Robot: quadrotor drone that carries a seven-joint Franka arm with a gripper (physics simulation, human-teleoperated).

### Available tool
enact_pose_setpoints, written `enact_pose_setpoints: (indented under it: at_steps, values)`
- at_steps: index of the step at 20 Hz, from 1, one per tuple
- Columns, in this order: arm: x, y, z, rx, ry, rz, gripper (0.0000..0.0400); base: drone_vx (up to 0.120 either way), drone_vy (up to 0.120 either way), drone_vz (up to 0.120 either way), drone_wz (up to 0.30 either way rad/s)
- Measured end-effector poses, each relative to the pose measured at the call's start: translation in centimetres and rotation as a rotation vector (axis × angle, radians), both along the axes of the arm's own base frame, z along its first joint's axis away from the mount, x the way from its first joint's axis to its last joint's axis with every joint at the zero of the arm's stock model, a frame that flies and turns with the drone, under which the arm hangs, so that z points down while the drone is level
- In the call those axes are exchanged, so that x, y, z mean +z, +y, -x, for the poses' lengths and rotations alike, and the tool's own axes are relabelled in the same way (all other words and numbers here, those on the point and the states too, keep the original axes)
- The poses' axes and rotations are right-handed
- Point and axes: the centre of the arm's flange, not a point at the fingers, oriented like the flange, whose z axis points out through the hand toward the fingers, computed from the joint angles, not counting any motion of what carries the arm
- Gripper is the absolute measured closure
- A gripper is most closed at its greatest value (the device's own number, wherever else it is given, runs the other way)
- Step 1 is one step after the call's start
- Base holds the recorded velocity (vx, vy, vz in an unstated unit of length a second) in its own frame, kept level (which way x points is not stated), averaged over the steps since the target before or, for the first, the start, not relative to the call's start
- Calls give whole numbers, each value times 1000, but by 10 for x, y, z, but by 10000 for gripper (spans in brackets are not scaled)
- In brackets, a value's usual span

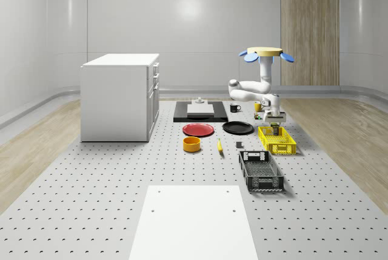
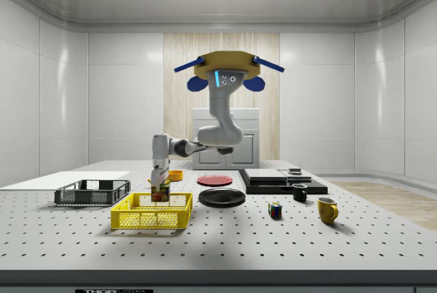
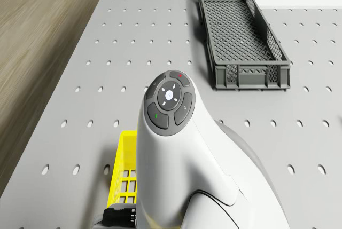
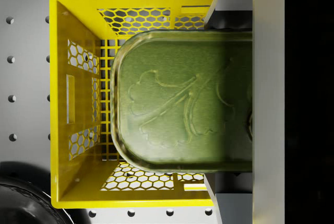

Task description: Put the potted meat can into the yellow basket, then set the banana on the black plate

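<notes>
Hovering over the table's far end, tool point(image 2: 160, 188) clamped on the potted meat can point(image 4: 182, 101) above the yellow basket point(image 4: 78, 104). Best to lower straight inside, clear of the walls, then release.

yellow basket point(image 4: 78, 98): open below | potted meat can point(image 4: 182, 104): fills mouth | black plate point(image 1: 237, 128): beside, seemingly apart

Grey perforated desk point(image 1: 91, 199). Directly under tool point(image 1: 276, 128): yellow basket point(image 1: 277, 140). Just beside: grey crate point(image 1: 260, 171), black plate point(image 1: 237, 128). Farther off: red plate point(image 1: 198, 130), banana point(image 1: 219, 145), orange bowl point(image 1: 191, 144), white cabinet point(image 1: 118, 97).
</notes>
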Motion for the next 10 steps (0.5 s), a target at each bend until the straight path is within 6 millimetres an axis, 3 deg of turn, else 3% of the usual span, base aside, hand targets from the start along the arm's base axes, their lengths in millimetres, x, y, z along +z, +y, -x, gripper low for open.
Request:
enact_pose_setpoints:
  at_steps: [10]
  values:
    - [29, 0, 0, -5, 0, 0, 110, 4, 0, 0, 0]
